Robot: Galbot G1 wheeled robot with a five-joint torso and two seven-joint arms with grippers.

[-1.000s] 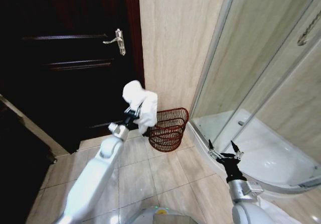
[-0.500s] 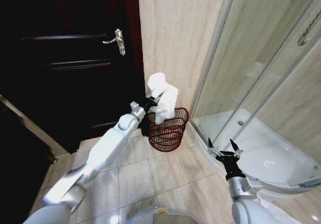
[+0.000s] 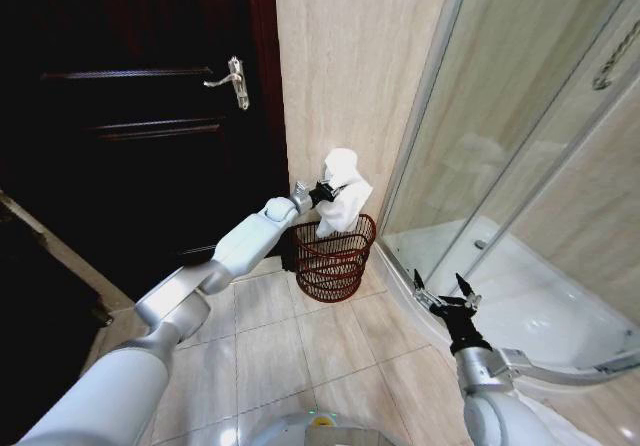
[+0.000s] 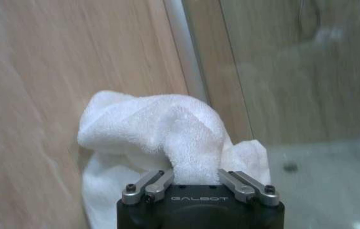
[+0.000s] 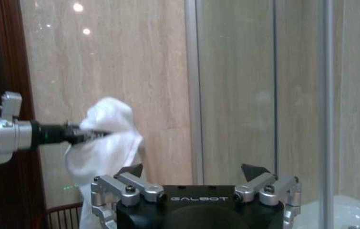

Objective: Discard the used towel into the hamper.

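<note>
we have the towel [image 3: 341, 191] pinched in our left gripper [image 3: 322, 194], a white bunched bundle just right of centre in the head view, its long axis hanging roughly vertical: a knob of cloth stands above the fingers and the longer tail drapes down toward the hamper [image 3: 333, 256]. the relation that matters is vertical: the hamper's open rim sits directly below the towel, against the beige wall [image 3: 350, 76] between the dark door [image 3: 130, 126] and the glass shower screen [image 3: 520, 136], and the towel's lower edge looks to reach about the rim, though we cannot tell whether it dips inside. in the left wrist view the fingers are closed narrowly on a fold of the cloth. our left arm is clearly the nearer one, stretched out from the lower left of the frame to the basket; our right gripper [image 3: 445, 301] rests low at the lower right of the frame, near the shower tray [image 3: 540, 316], its jaws spread wide and holding nothing, well apart from the hamper. compared with a second ago, the left arm has reached further out and carried the towel rightward, from a spot left of the basket to a position over its mouth; the hamper and the right gripper have barely changed. we judge the drop is close, and that letting go here would likely land it inside.
</note>
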